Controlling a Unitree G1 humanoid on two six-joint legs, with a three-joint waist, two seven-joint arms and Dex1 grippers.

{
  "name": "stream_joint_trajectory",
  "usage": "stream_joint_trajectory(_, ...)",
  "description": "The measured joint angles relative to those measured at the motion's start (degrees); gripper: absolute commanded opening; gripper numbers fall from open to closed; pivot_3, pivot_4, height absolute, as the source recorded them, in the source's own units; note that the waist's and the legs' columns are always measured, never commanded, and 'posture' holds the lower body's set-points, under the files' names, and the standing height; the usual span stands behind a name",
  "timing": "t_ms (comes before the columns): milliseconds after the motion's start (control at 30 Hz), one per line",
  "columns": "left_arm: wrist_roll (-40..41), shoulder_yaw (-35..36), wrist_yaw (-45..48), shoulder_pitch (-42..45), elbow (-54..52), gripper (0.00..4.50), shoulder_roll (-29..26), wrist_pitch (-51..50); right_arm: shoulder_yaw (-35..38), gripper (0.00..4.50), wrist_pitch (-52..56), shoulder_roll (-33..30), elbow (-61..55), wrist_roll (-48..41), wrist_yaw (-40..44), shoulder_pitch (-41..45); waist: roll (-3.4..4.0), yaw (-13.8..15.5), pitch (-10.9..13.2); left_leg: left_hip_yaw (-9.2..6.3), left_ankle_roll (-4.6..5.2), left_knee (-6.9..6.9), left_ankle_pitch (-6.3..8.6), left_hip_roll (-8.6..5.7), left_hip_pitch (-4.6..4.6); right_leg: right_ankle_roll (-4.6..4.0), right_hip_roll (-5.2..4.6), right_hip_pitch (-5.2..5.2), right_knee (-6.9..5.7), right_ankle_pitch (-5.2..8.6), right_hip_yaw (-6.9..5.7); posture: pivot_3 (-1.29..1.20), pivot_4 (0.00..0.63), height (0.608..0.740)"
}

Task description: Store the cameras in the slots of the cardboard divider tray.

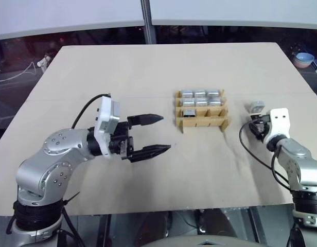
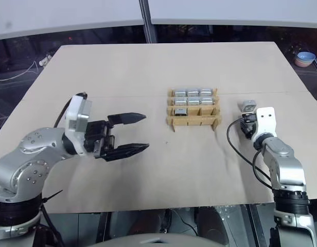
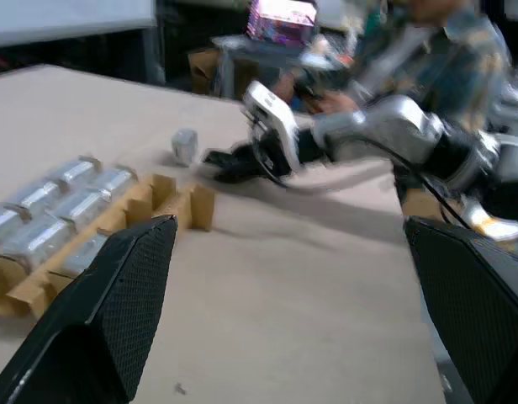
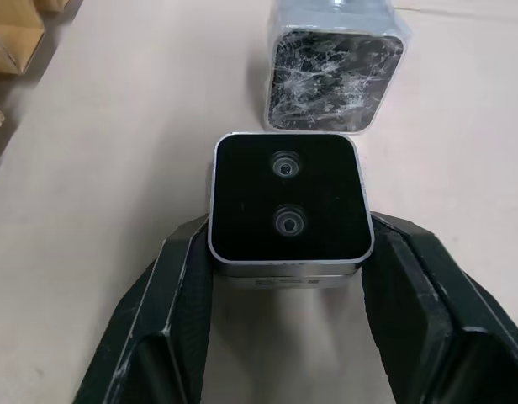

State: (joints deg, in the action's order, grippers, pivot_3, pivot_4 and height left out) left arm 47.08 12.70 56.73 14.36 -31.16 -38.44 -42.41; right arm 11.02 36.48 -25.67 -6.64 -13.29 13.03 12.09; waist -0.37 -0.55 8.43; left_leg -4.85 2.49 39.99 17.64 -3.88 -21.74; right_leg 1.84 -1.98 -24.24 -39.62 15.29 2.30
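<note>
Right wrist view puts the right gripper clasped on a camera, one finger against each side wall and the black lens face turned up toward the wrist. The hold sits low on the body, so I judge it could tilt or slip during a lift. Just beyond the fingertips stands a second camera, wrapped in crinkled clear film and close enough that a forward nudge of the gripper would likely knock it. Farther off, toward the robot's left of this gripper, sits the cardboard divider tray; its thin strips look light, so a camera caught on an edge would probably drag the tray rather than seat. The left gripper hangs with its jaws wide apart and nothing between them, well clear of the tray on its far side. Count: seven cameras in the tray, filling two rows plus one slot of the nearest row, two slots free; two cameras outside it, one of them grasped; one tray.
</note>
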Motion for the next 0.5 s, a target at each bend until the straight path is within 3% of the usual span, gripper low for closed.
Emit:
stream_joint_trajectory(167,13.03,-2.32,-14.27,11.37,6.57,4.5,3.31,-17.19,-3.05,2.45,-11.18,-9.85,-18.99,0.6,12.81,-11.93,0.07,0.36,0.09,-0.06,0.04,0.02,0.02,0.0,-0.03,0.04,0.01,0.03,0.04,0.01,-0.08,0.0,0.15,0.74)
stream_joint_trajectory(267,21.97,-3.22,-21.36,19.94,13.44,4.5,6.28,-26.51,-8.27,2.45,-17.78,-14.98,-30.59,1.81,20.09,-14.32,-0.06,-0.58,0.06,-0.05,0.02,0.02,0.02,0.02,0.09,0.04,0.06,0.11,0.04,0.01,-0.05,0.0,0.15,0.74)
stream_joint_trajectory(333,26.46,-4.43,-25.73,24.37,19.06,4.5,9.35,-31.15,-13.09,2.45,-20.66,-16.35,-34.5,3.63,23.14,-13.15,-0.1,-0.68,0.06,-0.04,0.01,0.03,0.02,0.01,0.13,0.04,0.05,0.13,0.03,0.01,-0.02,0.0,0.15,0.74)
stream_joint_trajectory(500,35.03,-5.02,-33.13,29.08,30.1,4.5,11.61,-39.02,-15.88,2.45,-22.47,-17.18,-34.85,6.41,25.16,-6.87,-0.17,-0.16,0.1,-0.09,-0.02,0.06,0.01,-0.01,0.04,0.03,0.04,0.03,0.01,0.0,-0.06,0.0,0.15,0.74)
